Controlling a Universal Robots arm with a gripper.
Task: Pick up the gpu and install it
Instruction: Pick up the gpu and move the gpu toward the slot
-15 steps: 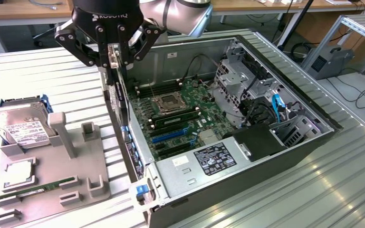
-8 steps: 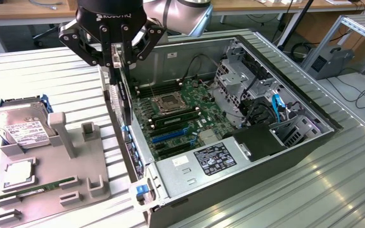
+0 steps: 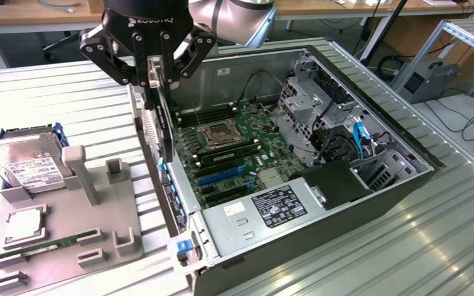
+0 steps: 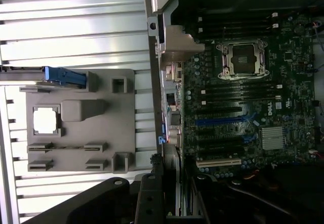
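- A ribbed silver metal table [image 3: 434, 246] is seen under everything.
- An open black tower computer case [image 3: 369, 203] is laid on its side, spread from the centre of the exterior view toward 4 o'clock.
- A grey moulded plastic fixture tray [image 3: 81, 228] is set at 8 o'clock, just beside the case.
- A green motherboard [image 3: 237, 148] is exposed inside the case, near centre.
- A black gripper [image 3: 153, 75] is seen at 12 o'clock; its jaws are clamped on the upper edge of the gpu.
- The gpu [image 3: 161, 129], a flat black card with a silver end bracket, is hung upright and edge-on at 11 o'clock, over the case wall facing the tray.
- A silver hard drive with a blue frame [image 3: 23, 161] is stood at 9 o'clock.
- A narrow green RAM stick [image 3: 47, 245] is laid in the tray.
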